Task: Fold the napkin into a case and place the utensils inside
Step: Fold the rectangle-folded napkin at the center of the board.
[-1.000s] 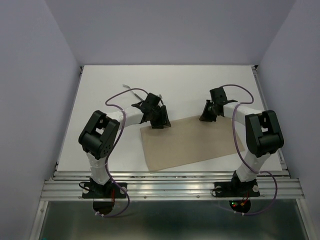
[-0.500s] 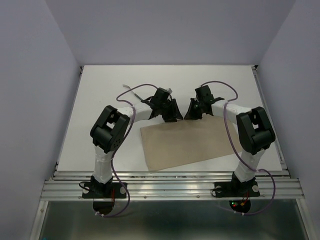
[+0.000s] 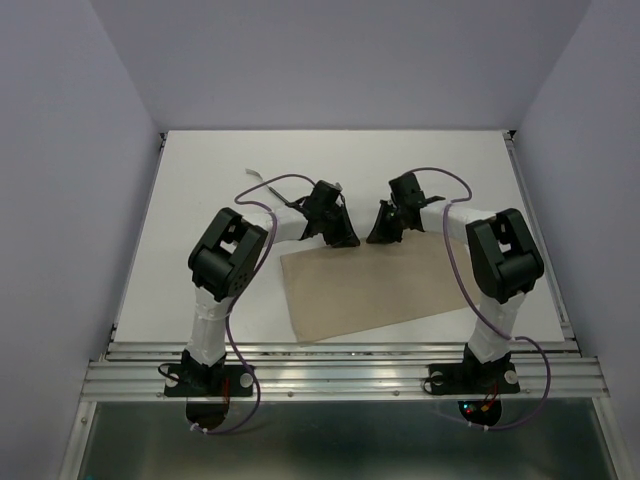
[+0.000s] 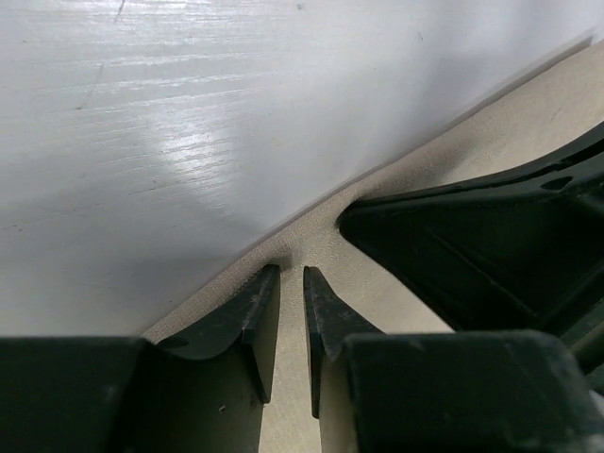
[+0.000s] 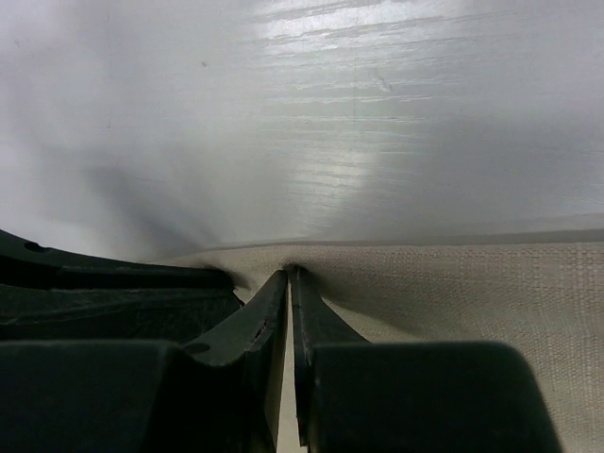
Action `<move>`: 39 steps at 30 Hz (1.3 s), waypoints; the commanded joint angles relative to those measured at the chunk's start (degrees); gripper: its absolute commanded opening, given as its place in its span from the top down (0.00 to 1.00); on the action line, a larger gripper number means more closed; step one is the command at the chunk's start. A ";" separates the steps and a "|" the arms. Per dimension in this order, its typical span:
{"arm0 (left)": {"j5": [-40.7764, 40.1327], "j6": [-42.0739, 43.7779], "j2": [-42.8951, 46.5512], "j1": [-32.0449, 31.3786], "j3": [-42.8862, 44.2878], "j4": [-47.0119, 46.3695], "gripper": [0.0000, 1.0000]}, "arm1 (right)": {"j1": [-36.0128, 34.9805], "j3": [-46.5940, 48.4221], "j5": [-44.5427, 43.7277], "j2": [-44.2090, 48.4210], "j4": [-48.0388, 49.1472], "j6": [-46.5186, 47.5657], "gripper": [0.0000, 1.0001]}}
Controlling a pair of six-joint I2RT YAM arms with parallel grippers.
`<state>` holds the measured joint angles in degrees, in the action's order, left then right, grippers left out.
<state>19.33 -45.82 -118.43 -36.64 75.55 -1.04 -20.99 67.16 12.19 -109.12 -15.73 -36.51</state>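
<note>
The beige-tan napkin (image 3: 380, 290) lies flat and unfolded on the white table. My left gripper (image 3: 347, 240) and right gripper (image 3: 377, 237) are side by side at the middle of its far edge. In the left wrist view the left gripper (image 4: 292, 271) has its jaws nearly closed, pinching a small pucker of the napkin's edge (image 4: 528, 123). In the right wrist view the right gripper (image 5: 288, 273) is shut on the puckered napkin edge (image 5: 472, 283). A slim pale utensil (image 3: 256, 176) lies at the far left of the table, partly behind the purple cable.
The white table (image 3: 200, 260) is walled on the left, right and back. A metal rail (image 3: 340, 365) runs along the near edge by the arm bases. Purple cables (image 3: 270, 185) loop over both arms.
Both grippers have moved inward along the napkin's far edge, from nearer its corners to its middle, and now sit close together. The napkin still lies flat.
</note>
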 commanded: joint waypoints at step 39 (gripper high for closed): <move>-8.43 10.93 7.42 4.20 -2.94 12.20 0.71 | 32.33 -3.26 -15.00 0.40 -2.47 5.75 0.90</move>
<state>14.22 -38.04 -115.46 -35.18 75.42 6.87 9.32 64.79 4.25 -106.26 -16.01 -31.73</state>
